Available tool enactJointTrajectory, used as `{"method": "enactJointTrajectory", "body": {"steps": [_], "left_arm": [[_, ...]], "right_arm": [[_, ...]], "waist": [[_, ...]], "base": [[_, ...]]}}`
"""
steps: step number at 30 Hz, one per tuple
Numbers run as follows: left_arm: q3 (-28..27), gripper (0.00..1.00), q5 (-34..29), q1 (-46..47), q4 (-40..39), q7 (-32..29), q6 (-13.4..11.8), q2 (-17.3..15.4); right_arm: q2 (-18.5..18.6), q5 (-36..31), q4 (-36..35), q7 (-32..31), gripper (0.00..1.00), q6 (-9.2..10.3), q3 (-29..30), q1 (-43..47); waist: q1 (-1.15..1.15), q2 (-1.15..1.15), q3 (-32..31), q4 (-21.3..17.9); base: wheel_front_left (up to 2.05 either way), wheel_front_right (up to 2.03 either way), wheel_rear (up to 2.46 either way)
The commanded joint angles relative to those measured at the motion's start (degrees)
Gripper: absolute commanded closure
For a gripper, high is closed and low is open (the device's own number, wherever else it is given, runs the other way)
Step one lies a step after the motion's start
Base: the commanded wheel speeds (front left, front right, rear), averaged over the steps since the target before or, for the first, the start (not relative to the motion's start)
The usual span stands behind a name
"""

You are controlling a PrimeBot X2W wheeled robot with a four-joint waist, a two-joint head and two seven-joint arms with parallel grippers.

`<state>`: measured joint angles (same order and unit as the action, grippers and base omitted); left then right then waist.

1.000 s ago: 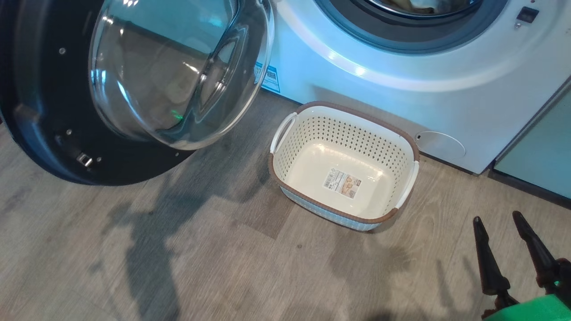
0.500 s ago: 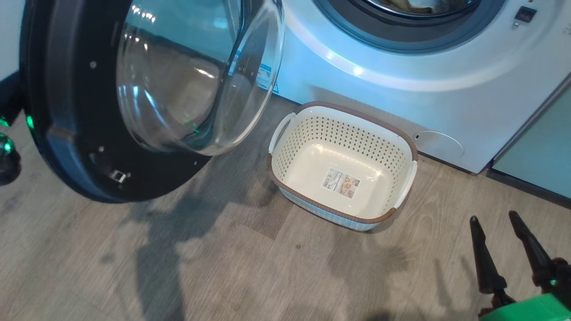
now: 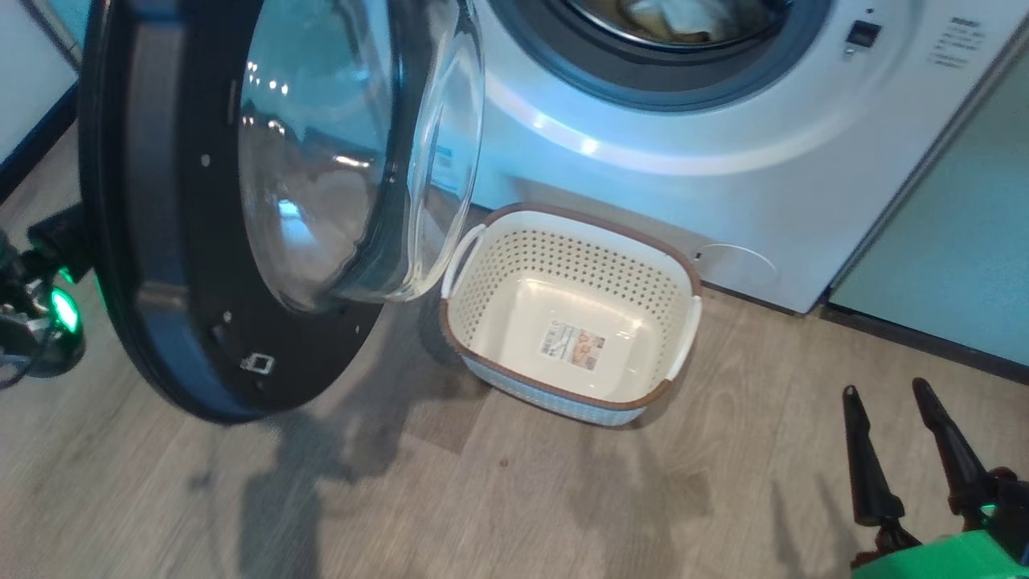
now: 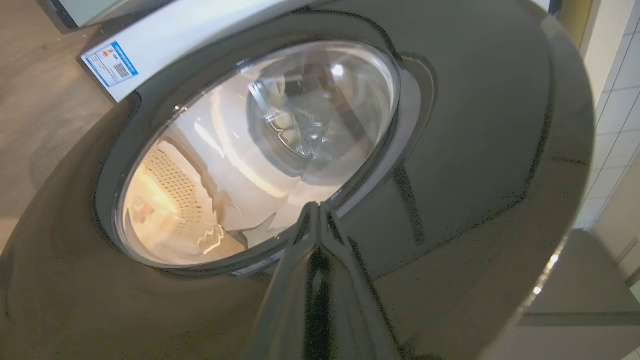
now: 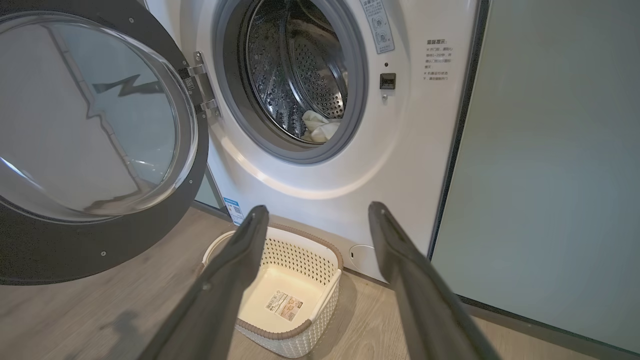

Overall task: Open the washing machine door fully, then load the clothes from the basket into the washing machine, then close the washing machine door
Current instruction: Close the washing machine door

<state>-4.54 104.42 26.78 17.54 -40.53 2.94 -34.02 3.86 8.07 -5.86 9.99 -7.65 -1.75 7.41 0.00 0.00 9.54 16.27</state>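
The washing machine (image 3: 723,121) stands open, and pale clothes (image 5: 317,127) lie low in its steel drum. Its black washing machine door (image 3: 161,241) hangs half swung at the left, the glass bowl (image 3: 346,161) bulging toward the basket. My left gripper (image 4: 318,210) is shut, its tips pressed on the door's glossy outer face beside the glass. The cream basket (image 3: 563,257) sits on the floor before the machine with only a label inside. My right gripper (image 3: 884,390) hovers open at the lower right, well back from the basket (image 5: 300,260), nothing between its fingers.
A pale green cabinet (image 3: 949,241) flanks the machine on the right. Wood floor (image 3: 482,498) stretches in front of the basket. A tiled wall (image 4: 615,100) rises behind the door's outer side.
The door has swung inward toward the machine, turning more edge-on. My left arm's green-lit wrist has come into sight behind it. The head camera has shifted too; the right gripper stays put.
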Motion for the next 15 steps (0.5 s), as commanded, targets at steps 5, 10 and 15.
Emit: {"method": "enactJointTrajectory", "body": {"steps": [5,10,15], "left_arm": [[-1.50,1.00,0.57,1.11,-4.78,-1.46,0.81,-2.20],[-0.83,1.00,0.50,-0.14,-6.57,-2.17,0.72,-1.68],[-0.68,1.00,1.12,-1.02,-7.60,-2.66,1.03,-0.68]], "right_arm": [[-0.15,0.33,-0.62,1.44,0.00,0.16,-1.22,-2.50],[-0.54,0.50,0.51,2.37,0.00,0.16,-1.20,-3.07],[-0.78,0.68,1.48,3.08,0.00,0.16,-1.25,-3.29]], "waist": [[0.00,0.00,-0.58,-3.02],[0.00,0.00,-0.83,-5.81],[0.00,0.00,-1.11,-8.49]], "base": [[0.00,0.00,0.00],[0.00,0.00,0.00],[0.00,0.00,0.00]]}}
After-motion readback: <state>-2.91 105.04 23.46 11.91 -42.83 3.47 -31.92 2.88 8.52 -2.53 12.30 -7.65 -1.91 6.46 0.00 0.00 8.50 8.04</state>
